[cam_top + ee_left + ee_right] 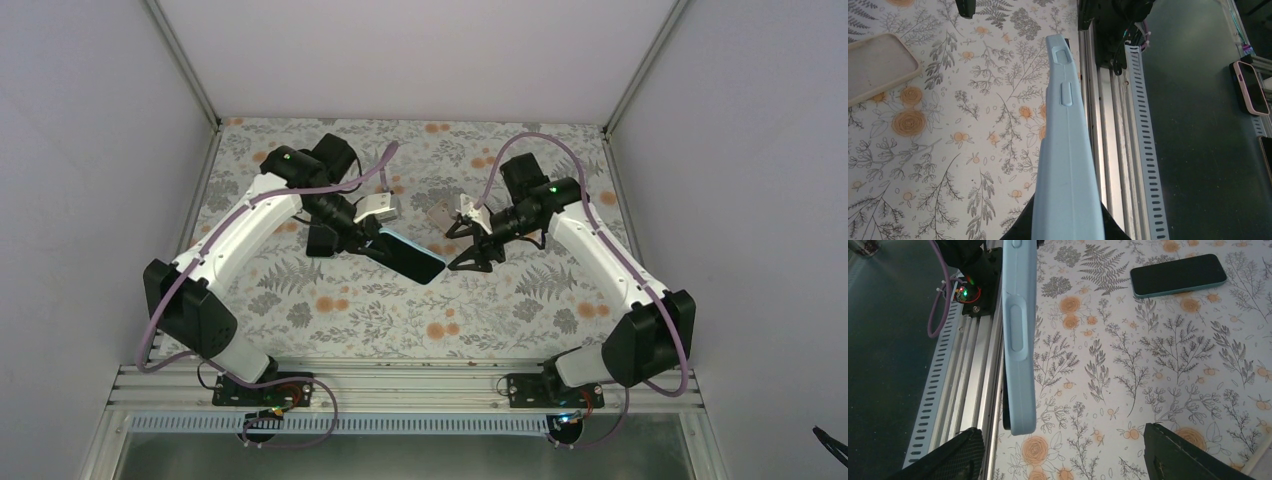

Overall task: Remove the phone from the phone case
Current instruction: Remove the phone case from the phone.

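Black jaws of the right gripper (1062,442) sit at the lower corners of the right wrist view, spread wide, gripping nothing. Just above the lower-left jaw hangs the light-blue soft rubber phone case (1018,330), edge-on, side-button bump showing. In the top view, frame centre, the case is held in the air over the floral-print table (500,310), and the dark-screened phone (405,252) is seated in it, not yet out. Left gripper (368,238) has its jaws closed on the case's far end; the free end points at the right gripper, just beside it. Cannot tell whether that end is already between the right jaws or only close to them. Also noted: a loose dark-screened phone with teal rim (1178,275) lying flat on the table, upper right of the right wrist view; an empty cream phone case (878,65) at the upper left of the left wrist view. Step in hand, as I judge it: left arm presents the cased phone and the right arm lines up for a grip. The next move calls for the right jaws to close on the free end and work the case lip off a corner while the left holds firm; a pinch across phone and case together would peel nothing.
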